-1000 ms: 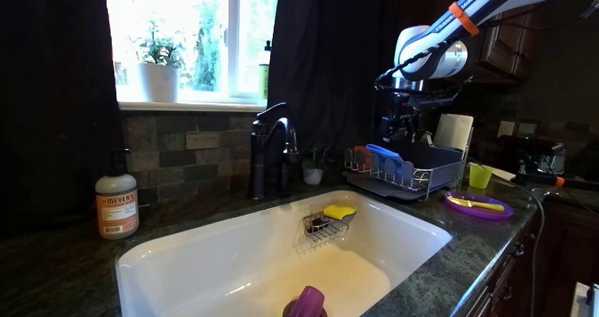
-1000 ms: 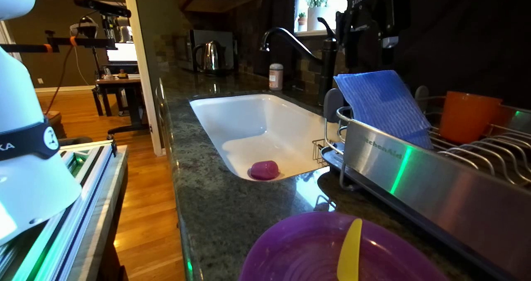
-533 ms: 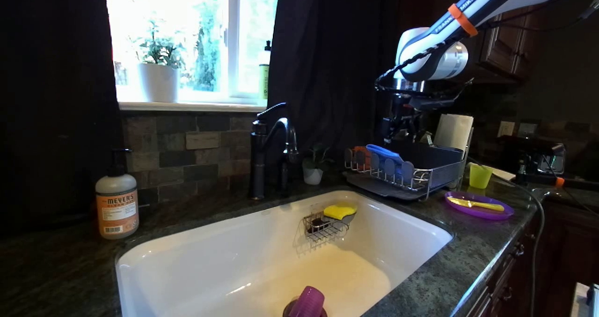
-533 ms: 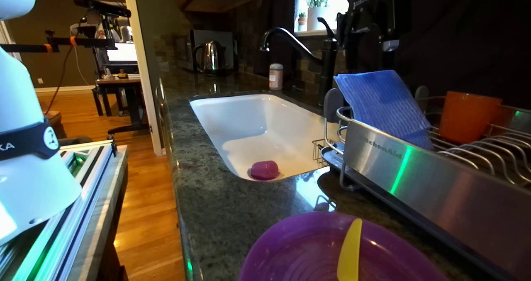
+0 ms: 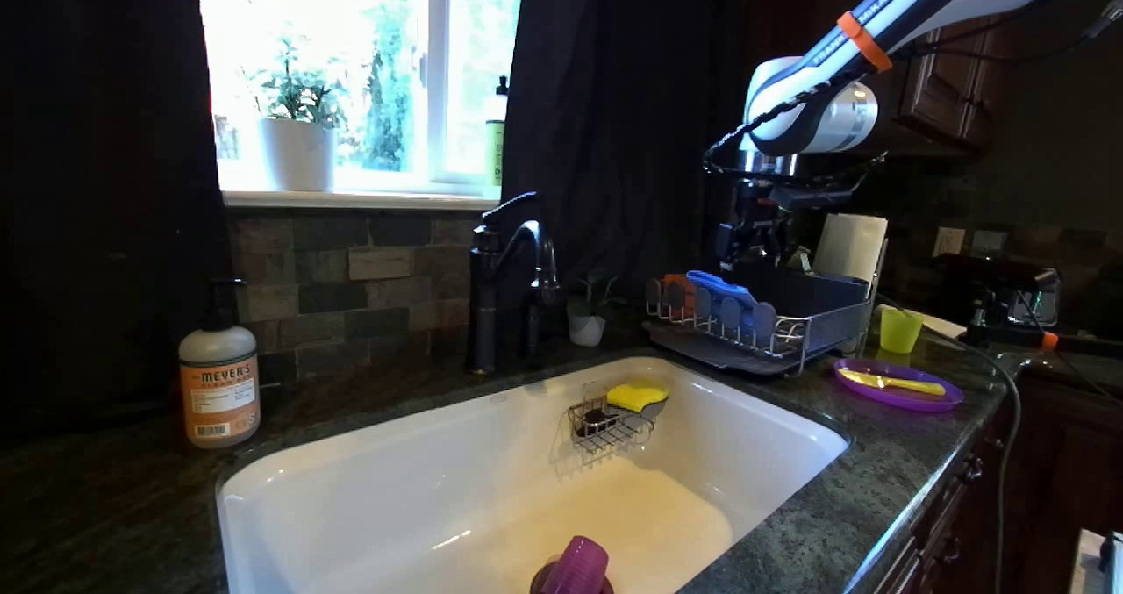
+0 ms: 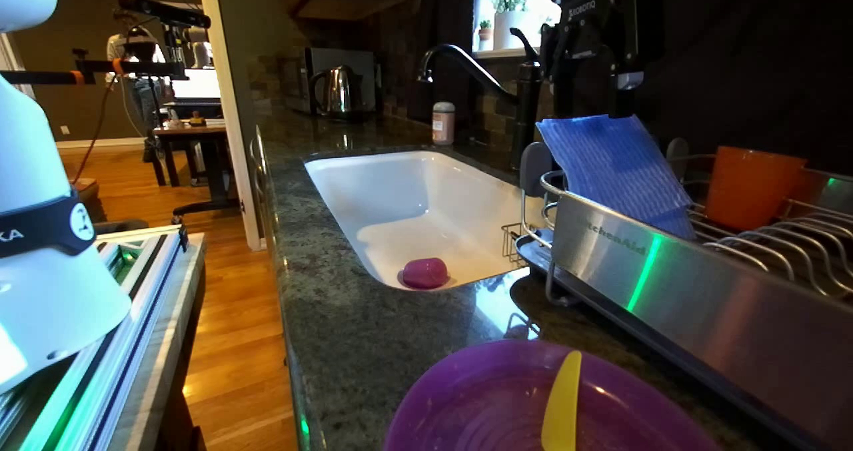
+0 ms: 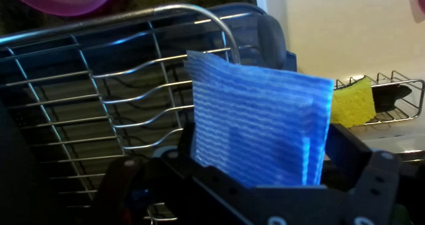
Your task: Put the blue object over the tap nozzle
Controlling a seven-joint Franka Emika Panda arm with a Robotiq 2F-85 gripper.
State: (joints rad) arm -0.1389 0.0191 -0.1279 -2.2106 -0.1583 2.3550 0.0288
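Note:
The blue object is a folded, ribbed blue cloth point(image 7: 255, 112). It leans tilted in the dish rack, with its upper edge above the rim, and shows in both exterior views point(image 5: 721, 287) point(image 6: 616, 168). My gripper point(image 7: 267, 140) is open, pointing down just above the cloth, with one finger on each side of it in the wrist view. It also shows in both exterior views point(image 5: 751, 256) point(image 6: 595, 94). I cannot tell whether a finger touches the cloth. The tap nozzle, a dark arched faucet point(image 5: 485, 304) point(image 6: 456, 54), stands behind the sink, out of the wrist view.
The wire dish rack point(image 6: 700, 304) also holds an orange cup point(image 6: 753, 188). The white sink point(image 5: 368, 489) contains a purple cup point(image 5: 576, 566) and a wire caddy with a yellow sponge point(image 5: 637, 396). A purple plate point(image 5: 930, 398), green cup point(image 5: 900, 329) and small potted plant point(image 5: 586, 329) stand nearby.
My open gripper has come down slightly toward the cloth. The top edge of the cloth looks slightly changed. A person has appeared in the far background.

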